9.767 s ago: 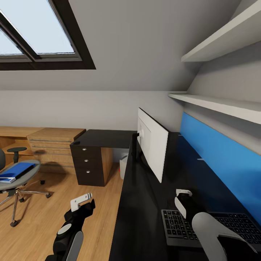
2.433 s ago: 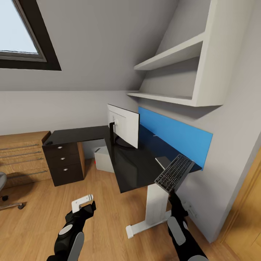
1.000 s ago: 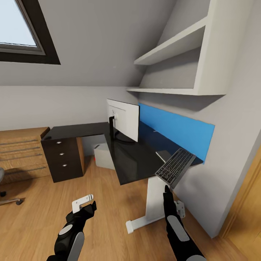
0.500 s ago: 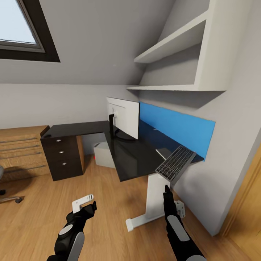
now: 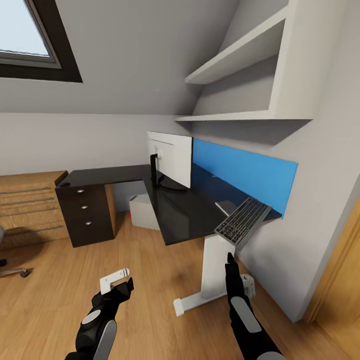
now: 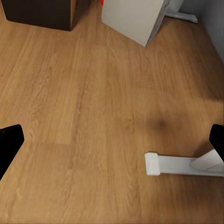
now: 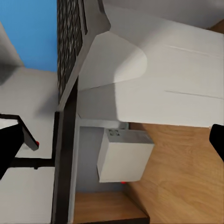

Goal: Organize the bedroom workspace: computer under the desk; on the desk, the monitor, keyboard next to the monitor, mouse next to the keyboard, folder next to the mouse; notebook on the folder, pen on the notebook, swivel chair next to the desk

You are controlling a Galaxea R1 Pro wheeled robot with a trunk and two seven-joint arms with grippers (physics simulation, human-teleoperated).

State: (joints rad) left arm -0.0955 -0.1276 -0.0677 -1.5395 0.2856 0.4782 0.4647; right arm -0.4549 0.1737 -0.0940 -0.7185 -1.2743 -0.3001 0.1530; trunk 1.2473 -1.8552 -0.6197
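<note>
The black desk (image 5: 185,215) carries the white-backed monitor (image 5: 172,159). At the desk's right end the dark keyboard (image 5: 243,220) lies tilted, its near end sticking out past the edge; the right wrist view shows the keyboard (image 7: 73,37) from below. My right gripper (image 5: 230,259) hangs open just under it, not touching. The white computer (image 5: 143,212) stands on the floor beneath the desk. My left gripper (image 5: 120,281) is open over bare floor, holding nothing. The folder, notebook and pen are out of view; the mouse is on the desk's left wing.
A dark drawer unit (image 5: 86,220) stands under the desk's left wing, with a wooden dresser (image 5: 25,210) beyond it. The swivel chair's base (image 5: 10,267) pokes in at the left edge. The desk's white leg and foot (image 5: 210,280) are in front of my right arm.
I have backed away from the desk since the first frame. My right gripper let go of the keyboard and dropped below it. Over the last second only the view shifts slightly.
</note>
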